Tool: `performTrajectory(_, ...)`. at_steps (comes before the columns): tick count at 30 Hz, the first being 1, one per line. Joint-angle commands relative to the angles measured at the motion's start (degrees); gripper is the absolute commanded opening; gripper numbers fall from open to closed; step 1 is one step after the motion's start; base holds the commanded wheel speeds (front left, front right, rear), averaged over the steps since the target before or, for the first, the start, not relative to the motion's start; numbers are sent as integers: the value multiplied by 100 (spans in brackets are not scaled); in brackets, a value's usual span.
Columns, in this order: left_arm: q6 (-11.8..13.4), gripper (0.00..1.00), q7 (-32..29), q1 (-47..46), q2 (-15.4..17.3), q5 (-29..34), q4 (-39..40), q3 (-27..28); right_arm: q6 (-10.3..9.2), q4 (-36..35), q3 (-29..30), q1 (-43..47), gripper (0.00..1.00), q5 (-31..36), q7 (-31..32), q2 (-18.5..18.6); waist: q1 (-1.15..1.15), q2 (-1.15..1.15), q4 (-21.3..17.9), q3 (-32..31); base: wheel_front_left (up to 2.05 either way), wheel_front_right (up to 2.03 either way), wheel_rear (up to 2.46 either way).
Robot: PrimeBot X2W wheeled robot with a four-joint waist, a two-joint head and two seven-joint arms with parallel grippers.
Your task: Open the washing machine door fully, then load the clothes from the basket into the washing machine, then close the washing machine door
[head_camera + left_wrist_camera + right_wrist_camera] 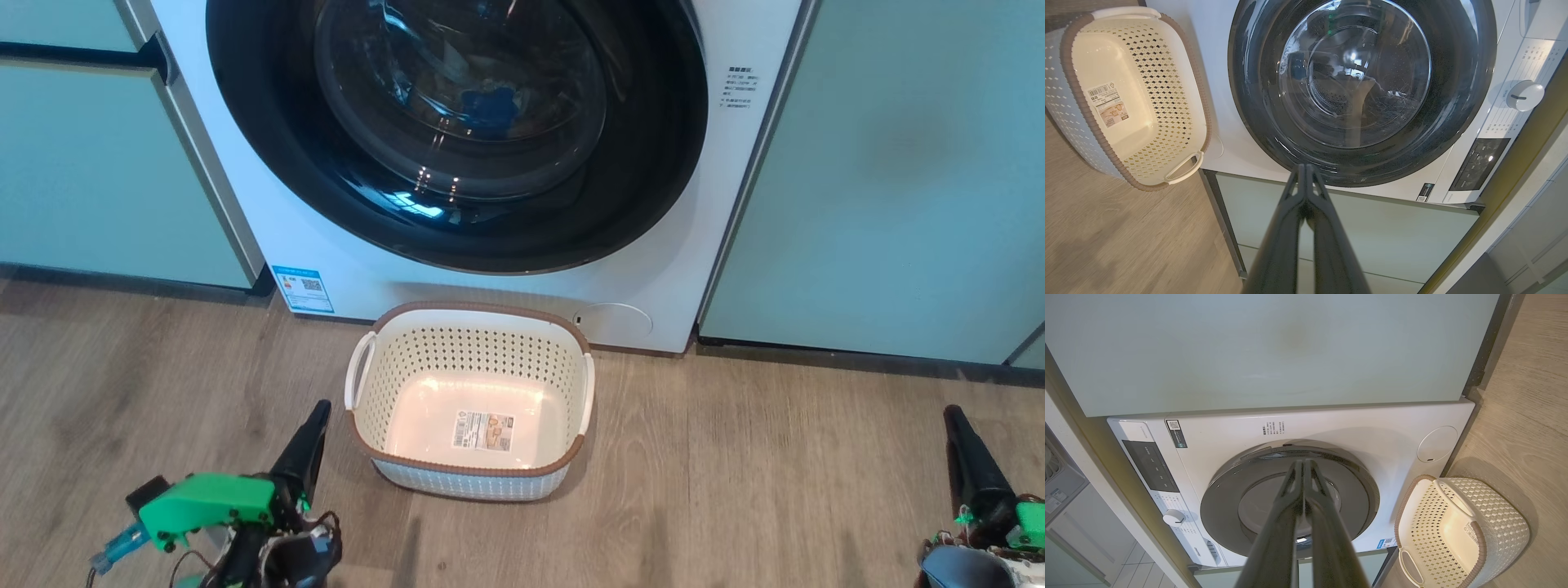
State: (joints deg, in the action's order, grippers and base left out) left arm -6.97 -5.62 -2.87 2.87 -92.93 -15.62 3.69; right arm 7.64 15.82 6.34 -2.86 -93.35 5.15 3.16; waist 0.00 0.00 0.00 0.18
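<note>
The washing machine stands white between the cabinets, and its round black washing machine door lies flat against the front, closed. Through the glass a small blue patch shows, perhaps one of the clothes. The basket sits on the floor just before the machine, and its cream bottom is bare except for a label. My left gripper is low at the basket's left, shut and holding nothing. My right gripper is far to the right, also shut and holding nothing. In the left wrist view the left gripper points at the door's rim.
Pale green cabinet panels flank the machine on both sides. Wooden floor lies around the basket. A round flap sits low on the machine's front, and a white knob on its control strip.
</note>
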Motion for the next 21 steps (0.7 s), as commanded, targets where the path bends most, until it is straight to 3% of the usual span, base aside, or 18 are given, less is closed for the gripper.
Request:
performTrajectory(1,-52,0,-40,-327,45,28,159,225,-15,-184,-82,-323,0,35,54,45,0,0,0,0,0,0,0)
performTrajectory(21,-52,0,-52,-328,34,41,159,241,-15,-183,-58,-325,0,55,73,29,0,0,0,0,0,0,0)
